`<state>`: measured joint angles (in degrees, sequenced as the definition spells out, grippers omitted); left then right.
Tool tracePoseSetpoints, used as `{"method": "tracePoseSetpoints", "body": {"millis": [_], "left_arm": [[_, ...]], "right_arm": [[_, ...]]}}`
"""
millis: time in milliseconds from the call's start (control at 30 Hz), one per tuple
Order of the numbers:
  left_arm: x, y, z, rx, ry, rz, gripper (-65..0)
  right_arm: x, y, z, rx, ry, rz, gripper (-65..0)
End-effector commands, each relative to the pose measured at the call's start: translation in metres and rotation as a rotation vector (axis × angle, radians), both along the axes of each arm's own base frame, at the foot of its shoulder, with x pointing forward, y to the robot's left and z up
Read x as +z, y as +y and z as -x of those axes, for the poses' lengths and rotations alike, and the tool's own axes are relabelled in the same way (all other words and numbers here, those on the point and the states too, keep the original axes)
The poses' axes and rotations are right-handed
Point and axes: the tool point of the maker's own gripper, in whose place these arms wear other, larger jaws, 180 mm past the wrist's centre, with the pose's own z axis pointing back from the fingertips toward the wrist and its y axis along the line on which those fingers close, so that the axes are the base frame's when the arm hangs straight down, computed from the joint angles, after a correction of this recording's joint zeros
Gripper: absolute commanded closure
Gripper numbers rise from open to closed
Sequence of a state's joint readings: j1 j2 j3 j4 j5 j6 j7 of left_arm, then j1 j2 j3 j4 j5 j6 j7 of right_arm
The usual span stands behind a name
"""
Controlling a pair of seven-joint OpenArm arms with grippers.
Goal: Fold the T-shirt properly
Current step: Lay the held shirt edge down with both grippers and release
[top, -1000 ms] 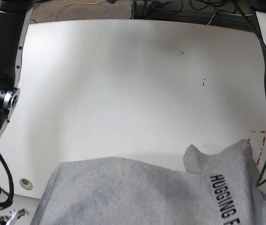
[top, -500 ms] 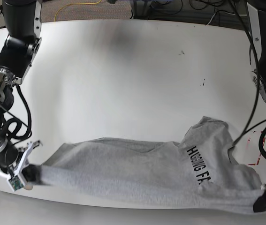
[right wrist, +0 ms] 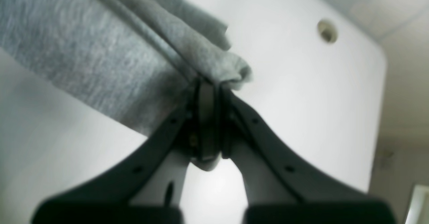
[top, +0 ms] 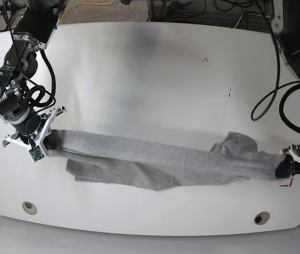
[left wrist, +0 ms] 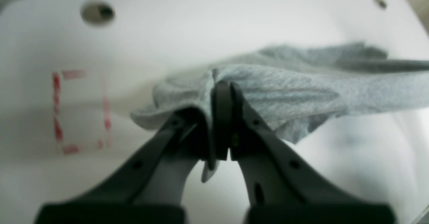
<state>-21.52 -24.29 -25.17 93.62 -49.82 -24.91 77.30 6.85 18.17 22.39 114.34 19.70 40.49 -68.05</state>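
The heather-grey T-shirt (top: pixel 160 159) is stretched in a long band across the near half of the white table (top: pixel 150 84), from left to right in the base view. My right gripper (top: pixel 53 143) is shut on its left end; in the right wrist view the jaws pinch a bunched edge of the T-shirt (right wrist: pixel 187 56) at the right gripper (right wrist: pixel 207 88). My left gripper (top: pixel 286 166) is shut on the right end; the left wrist view shows the left gripper (left wrist: pixel 222 85) clamping the T-shirt (left wrist: pixel 295 86). A lower flap hangs onto the table. The lettering is hidden.
Red tape marks (left wrist: pixel 80 113) lie on the table near my left gripper. Two round cable holes (top: pixel 29 207) (top: pixel 261 218) sit along the near edge. Black cables (top: pixel 276 100) loop from the arm on the right. Floor cables lie beyond the far edge.
Both grippers moved away from the near edge onto the table, drawing the T-shirt into a tighter, narrower band. The lettering that showed half a second ago is now folded out of sight.
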Motion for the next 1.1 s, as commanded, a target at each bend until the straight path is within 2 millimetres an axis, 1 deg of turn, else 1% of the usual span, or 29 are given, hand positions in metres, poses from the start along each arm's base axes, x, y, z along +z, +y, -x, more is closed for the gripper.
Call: {"method": "tracePoseSetpoints", "body": {"millis": [0,33,67,133,167,267,333,433,533,633,700,800,867,967,1067], "left_arm": [[0.001,0.0,0.014,-0.014,-0.021,-0.017,0.0],[-0.004,-0.002,0.018,-0.018,-0.009,-0.016,0.0],[-0.018,-0.001,0.031,-0.016,0.023,-0.011,0.0],[-0.032,0.004,0.047,0.001,0.061,-0.01,0.0],[-0.045,0.008,0.06,0.014,0.095,-0.012,0.0],[-0.068,0.007,0.082,0.029,0.158,0.008,0.0],[-0.085,0.007,0.101,0.039,0.209,0.01,0.0],[-0.099,0.012,0.127,0.055,0.265,0.0,0.0],[-0.11,0.016,0.159,0.068,0.325,0.01,0.0],[-0.118,0.016,0.178,0.074,0.363,0.033,0.0],[-0.121,0.016,0.186,0.073,0.381,0.044,0.0],[-0.12,0.015,0.187,0.071,0.381,0.049,0.0],[-0.118,0.014,0.183,0.068,0.368,0.05,0.0],[-0.099,0.01,0.161,0.051,0.29,0.042,0.0],[-0.075,0.006,0.134,0.033,0.193,0.032,0.0]], "right_arm": [[-0.003,-0.006,0.011,-0.025,0.001,0.007,-1.9],[-0.006,-0.006,0.014,-0.026,0.01,0.006,-1.9],[-0.014,-0.007,0.021,-0.032,0.034,0.006,-1.9],[-0.023,-0.009,0.029,-0.041,0.06,0.005,-1.9],[-0.03,-0.011,0.037,-0.045,0.085,0.006,-1.9],[-0.042,-0.013,0.05,-0.053,0.126,0.001,-1.9],[-0.051,-0.015,0.062,-0.058,0.156,-0.02,-1.9],[-0.062,-0.015,0.081,-0.065,0.194,-0.067,-1.9],[-0.072,-0.015,0.102,-0.072,0.236,-0.119,-1.9],[-0.081,-0.015,0.117,-0.078,0.273,-0.138,-1.9],[-0.087,-0.014,0.127,-0.078,0.299,-0.147,-1.9],[-0.09,-0.012,0.134,-0.075,0.317,-0.16,-1.9],[-0.09,-0.01,0.134,-0.071,0.313,-0.169,-1.9],[-0.088,-0.01,0.13,-0.069,0.302,-0.173,-1.9],[-0.077,-0.011,0.114,-0.067,0.254,-0.166,-1.9]]}}
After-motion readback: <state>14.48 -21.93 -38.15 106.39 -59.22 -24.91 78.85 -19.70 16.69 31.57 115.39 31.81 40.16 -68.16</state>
